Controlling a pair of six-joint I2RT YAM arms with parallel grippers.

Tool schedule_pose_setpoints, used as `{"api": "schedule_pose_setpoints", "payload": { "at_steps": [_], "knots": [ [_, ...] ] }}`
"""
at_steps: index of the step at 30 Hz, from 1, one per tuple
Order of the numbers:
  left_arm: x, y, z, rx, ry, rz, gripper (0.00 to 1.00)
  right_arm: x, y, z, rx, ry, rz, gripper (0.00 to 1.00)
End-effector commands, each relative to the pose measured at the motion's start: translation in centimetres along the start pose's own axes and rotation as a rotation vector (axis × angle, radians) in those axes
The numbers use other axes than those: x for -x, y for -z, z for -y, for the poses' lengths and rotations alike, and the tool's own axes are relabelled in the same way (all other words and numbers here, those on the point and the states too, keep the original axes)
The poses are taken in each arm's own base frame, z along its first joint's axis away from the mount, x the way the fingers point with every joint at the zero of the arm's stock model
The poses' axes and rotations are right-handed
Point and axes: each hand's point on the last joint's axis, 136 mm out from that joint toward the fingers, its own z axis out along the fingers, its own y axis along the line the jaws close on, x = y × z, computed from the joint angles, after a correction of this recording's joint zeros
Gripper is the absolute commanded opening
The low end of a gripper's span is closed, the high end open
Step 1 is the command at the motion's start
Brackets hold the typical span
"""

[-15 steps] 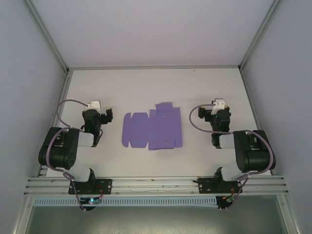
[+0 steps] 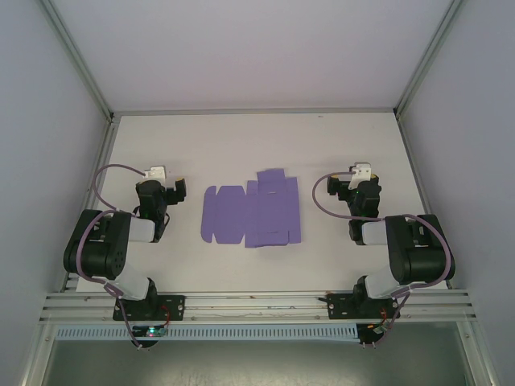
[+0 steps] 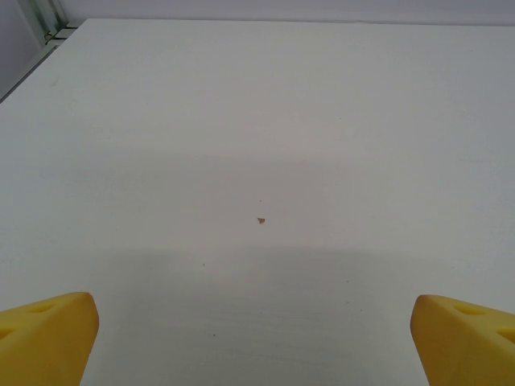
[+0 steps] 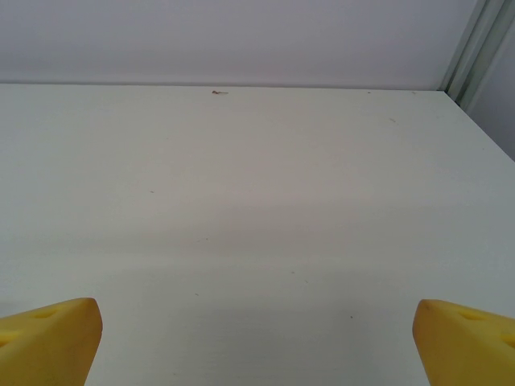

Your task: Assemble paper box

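Observation:
The paper box (image 2: 251,214) lies flat on the white table (image 2: 257,149) as a lavender die-cut sheet with creased panels and flaps, midway between the two arms. To its left sits my left gripper (image 2: 163,189), folded back near its base and apart from the sheet. My right gripper (image 2: 354,184) rests the same way to the sheet's right. In the left wrist view the yellow fingertips (image 3: 48,338) stand far apart over bare table, so the left gripper (image 3: 257,342) is open. The right gripper (image 4: 257,342) is open too, its yellow fingertips (image 4: 50,339) wide apart with nothing between them.
Metal frame posts (image 2: 80,64) and white walls enclose the table on three sides. A small brown speck (image 3: 261,220) lies on the table ahead of the left gripper. The table's back edge (image 4: 241,85) meets the wall ahead of the right gripper.

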Motion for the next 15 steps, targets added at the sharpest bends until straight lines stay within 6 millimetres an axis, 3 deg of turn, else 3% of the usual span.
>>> {"api": "schedule_pose_setpoints", "payload": {
  "at_steps": [1, 15],
  "knots": [
    [1.19, 0.1, -0.42, 0.008, -0.002, 0.035, 1.0, 0.99, -0.02, -0.13, 0.003, -0.009, 0.032, 0.99],
    [1.26, 0.14, -0.4, 0.008, -0.001, 0.038, 1.0, 1.3, -0.1, 0.07, -0.009, -0.01, 0.025, 0.98]
  ]
}}
